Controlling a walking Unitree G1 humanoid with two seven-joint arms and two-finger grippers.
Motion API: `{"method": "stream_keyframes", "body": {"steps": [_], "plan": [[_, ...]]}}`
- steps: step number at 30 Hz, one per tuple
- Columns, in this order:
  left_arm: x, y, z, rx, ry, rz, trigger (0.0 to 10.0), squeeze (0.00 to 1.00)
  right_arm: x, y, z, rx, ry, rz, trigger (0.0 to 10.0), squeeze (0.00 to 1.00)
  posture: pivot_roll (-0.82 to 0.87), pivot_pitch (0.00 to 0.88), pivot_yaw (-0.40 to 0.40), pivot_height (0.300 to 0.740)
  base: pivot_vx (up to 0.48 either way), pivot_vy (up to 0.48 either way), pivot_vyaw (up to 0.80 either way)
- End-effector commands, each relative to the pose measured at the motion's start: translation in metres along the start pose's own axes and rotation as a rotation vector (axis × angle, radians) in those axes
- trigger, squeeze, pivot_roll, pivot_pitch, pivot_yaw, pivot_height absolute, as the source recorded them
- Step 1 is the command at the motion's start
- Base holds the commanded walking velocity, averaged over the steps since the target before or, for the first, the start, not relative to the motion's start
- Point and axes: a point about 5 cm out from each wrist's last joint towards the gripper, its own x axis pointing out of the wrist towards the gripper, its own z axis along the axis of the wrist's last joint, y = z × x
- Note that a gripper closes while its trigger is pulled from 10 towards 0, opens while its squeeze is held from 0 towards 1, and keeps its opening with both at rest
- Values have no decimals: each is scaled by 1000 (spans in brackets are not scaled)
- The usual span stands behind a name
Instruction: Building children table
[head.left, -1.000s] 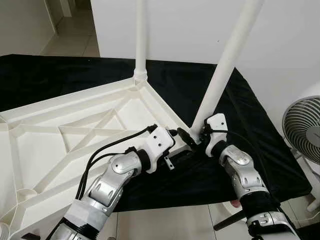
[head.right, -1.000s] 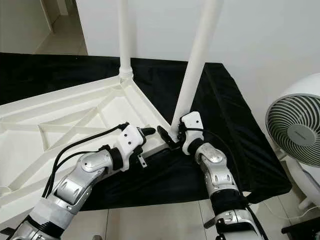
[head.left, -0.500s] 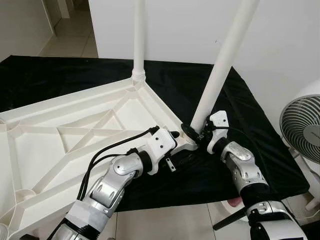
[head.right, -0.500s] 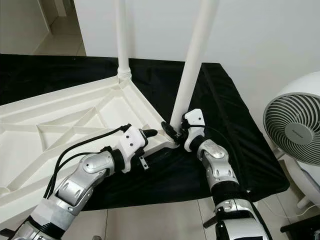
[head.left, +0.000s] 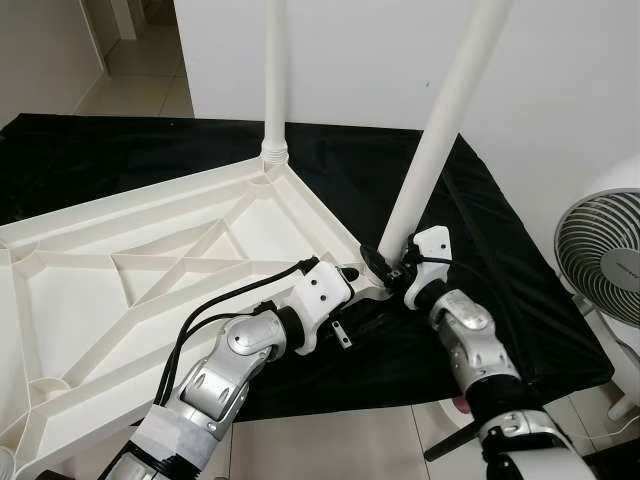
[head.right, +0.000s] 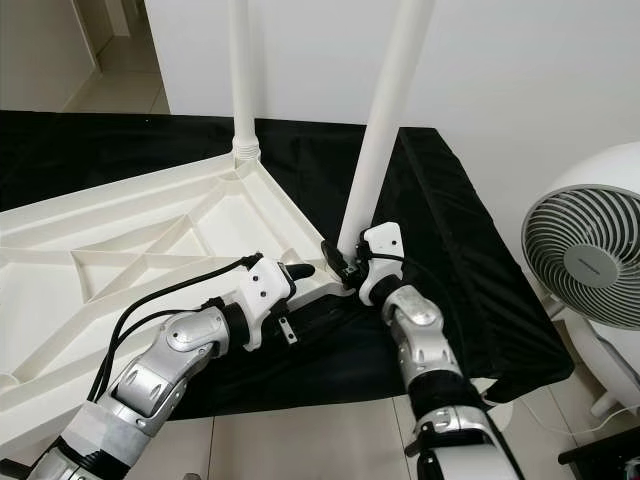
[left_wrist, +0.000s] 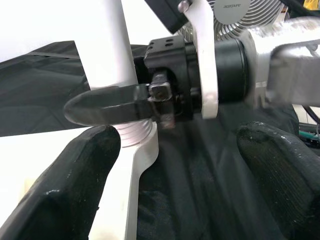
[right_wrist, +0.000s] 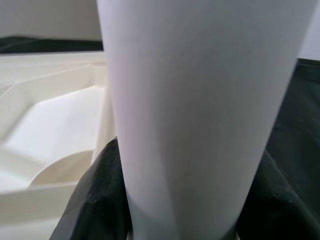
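Note:
The white table top (head.left: 150, 250) lies upside down on a black cloth (head.left: 500, 230). One white leg (head.left: 273, 80) stands upright in its far corner. A second leg (head.left: 440, 130) leans at the near right corner, its ribbed foot (left_wrist: 135, 132) right at the corner socket. My right gripper (head.left: 385, 262) is shut on that leg just above the foot; in the right wrist view the leg (right_wrist: 200, 100) sits between dark fingers (right_wrist: 95, 200). My left gripper (head.left: 352, 272) is open at the same corner, its fingers (left_wrist: 75, 185) spread wide with the corner edge between them.
A white standing fan (head.right: 590, 250) is close on the right, beyond the cloth's edge. A white wall (head.left: 350, 50) rises behind the table. Tiled floor (head.left: 330, 445) shows below the cloth's front edge, and a doorway (head.left: 130, 60) opens at the far left.
My right gripper has carried the leg's foot a little closer to the corner and the leg stands slightly steeper. The left gripper has edged to the right at that corner.

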Motion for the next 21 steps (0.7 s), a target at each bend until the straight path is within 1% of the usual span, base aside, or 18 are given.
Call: {"method": "stream_keyframes", "body": {"steps": [1,2,4,5,6,7,8,9,10,11,12,13,14,15,16,17,21], "plan": [[1,-5,-1,4,12,-42,10000,0,-7,-2,-16,16,88,-71,10000,0,111,33,-62,740,0,0,0],[1,-5,-1,4,13,-42,10000,0,-9,-3,-17,19,90,-119,10000,0,108,34,-60,740,0,0,0],[1,-5,-1,4,13,-42,10000,0,-9,-3,-17,19,90,-119,10000,0,108,34,-60,740,0,0,0],[1,-6,-2,3,15,-44,10000,0,-11,-4,-18,23,91,-190,10000,0,105,35,-60,740,0,0,0],[1,-6,-2,3,15,-44,10000,0,-11,-4,-18,23,91,-190,10000,0,105,35,-60,740,0,0,0],[1,-6,-3,1,16,-45,10000,0,-13,-3,-18,26,89,-254,10000,0,104,36,-60,740,0,0,0],[1,-6,-3,0,17,-46,10000,0,-15,0,-18,31,82,-314,10000,0,102,36,-59,740,0,0,0],[1,-6,-3,0,17,-46,10000,0,-15,0,-18,31,82,-314,10000,0,102,36,-59,740,0,0,0],[1,-7,-3,-2,17,-47,10000,0,-17,6,-17,56,67,-370,10000,0,103,37,-61,740,0,0,0],[1,-7,-3,-2,17,-47,10000,0,-17,6,-17,56,67,-370,10000,0,103,37,-61,740,0,0,0],[1,-7,-3,-2,17,-48,10000,0,-19,12,-15,74,54,-413,10000,0,103,36,-62,740,0,0,0],[1,-7,-3,-2,17,-48,10000,0,-19,12,-15,74,54,-413,10000,0,103,36,-62,740,0,0,0],[1,-7,-4,-3,18,-48,10000,0,-19,18,-13,94,45,-444,10000,0,104,35,-61,740,0,0,0],[1,-7,-4,-3,18,-48,10000,0,-19,18,-13,94,45,-444,10000,0,104,35,-61,740,0,0,0],[1,-7,-4,-4,18,-47,10000,0,-20,27,-11,108,39,-449,10000,0,104,37,-62,740,0,0,0],[1,-7,-4,-4,18,-46,10000,0,-19,33,-10,115,38,-424,10000,0,103,36,-62,740,0,0,0],[1,-7,-3,-4,18,-46,10000,0,-18,36,-9,114,34,-407,10000,0,102,38,-62,740,0,0,0]]}}
